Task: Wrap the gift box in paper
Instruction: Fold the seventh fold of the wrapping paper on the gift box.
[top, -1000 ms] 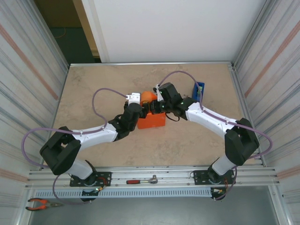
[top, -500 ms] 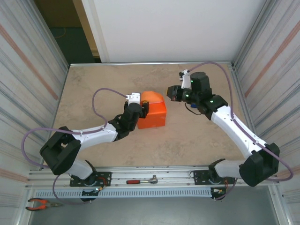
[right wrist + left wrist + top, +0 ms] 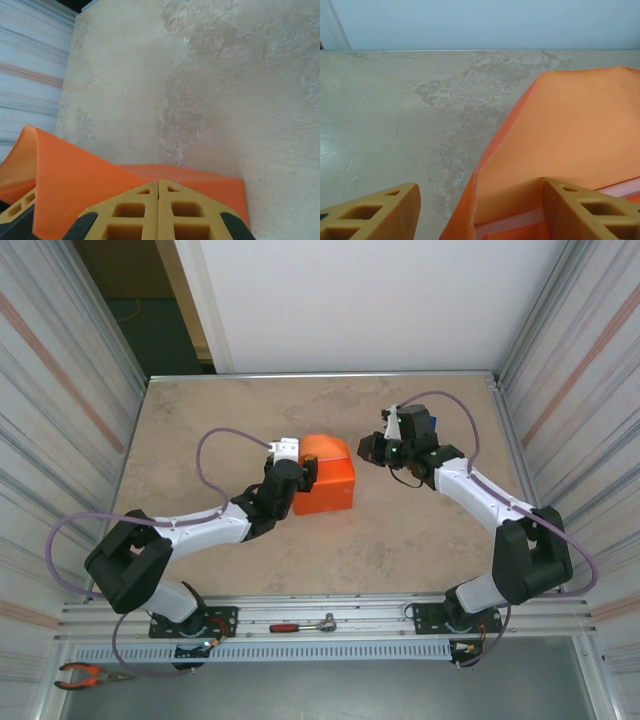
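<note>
**While one arm is steadying the parcel, the far fold is waiting to be pressed down**

As I am watching from above the rig, the paper (image 3: 326,492) is lying mid-worktop, folded into a squarish orange parcel. The gift box is, I am judging, inside it. A pale pink strip is showing at the sheet's near edge in the left wrist view, and I cannot tell whether that is the box or tape.

The left gripper (image 3: 303,472) is sitting at the parcel's left side with its fingers well apart and clamping nothing. In its own camera, the left gripper (image 3: 477,200) is straddling the paper's edge: one finger is resting over the paper (image 3: 570,140) and the other is hanging over the bare worktop (image 3: 220,410).

The right gripper (image 3: 368,447) is hovering just beside the parcel's far right corner. Its fingers are pressed tight together and holding nothing, as the right gripper (image 3: 159,192) shows above the paper (image 3: 75,185).

The far side of the sheet is bulging up in a rounded hump rather than lying creased, so the wrapping looks to be at the flap-closing step. The next move is calling for the closed right gripper to push that hump down flat. Meanwhile the left one would be keeping the parcel from sliding or springing open.
</note>
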